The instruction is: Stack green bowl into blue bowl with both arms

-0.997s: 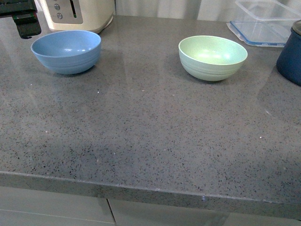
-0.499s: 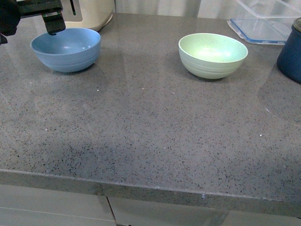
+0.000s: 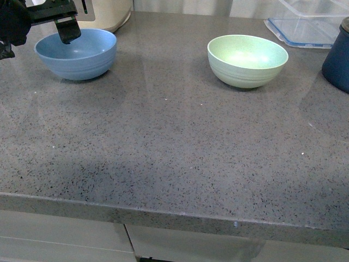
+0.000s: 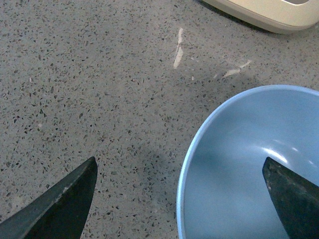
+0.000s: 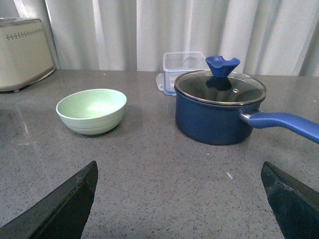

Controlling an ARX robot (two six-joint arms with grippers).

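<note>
Sitting upright on the grey speckled stone table (image 3: 174,142), the pale mint-green round bowl (image 3: 247,60) is at the far right of the middle. It is empty, with faint ridges around its lower outside. Nothing of mine touches it. The light sky-blue round matte bowl (image 3: 76,53) sits well apart from it at the far left, also upright and empty.

My left hand (image 3: 37,43) hangs at the blue bowl with its fingers spread wide, gripping nothing. In my left wrist view the bowl's rim (image 4: 249,164) runs between the two black fingers (image 4: 60,204): one is over the blue inside, the other over the bare table outside the bowl. I cannot tell whether either finger touches the rim.

My right hand (image 5: 178,167) does not show in the front view. Its wrist view shows both dark fingers (image 5: 60,209) wide apart over the table with nothing between them. The green bowl (image 5: 91,110) is well apart from this hand.

A dark navy pot (image 3: 337,60) with a glass lid, a blue knob and a long blue handle stands to the right of the green bowl, close but apart from it. A clear plastic box with a blue-edged lid (image 3: 305,24) lies behind the pot. A cream toaster (image 3: 106,11) stands just behind the blue bowl, and pale curtains (image 5: 149,30) hang behind the table.
</note>
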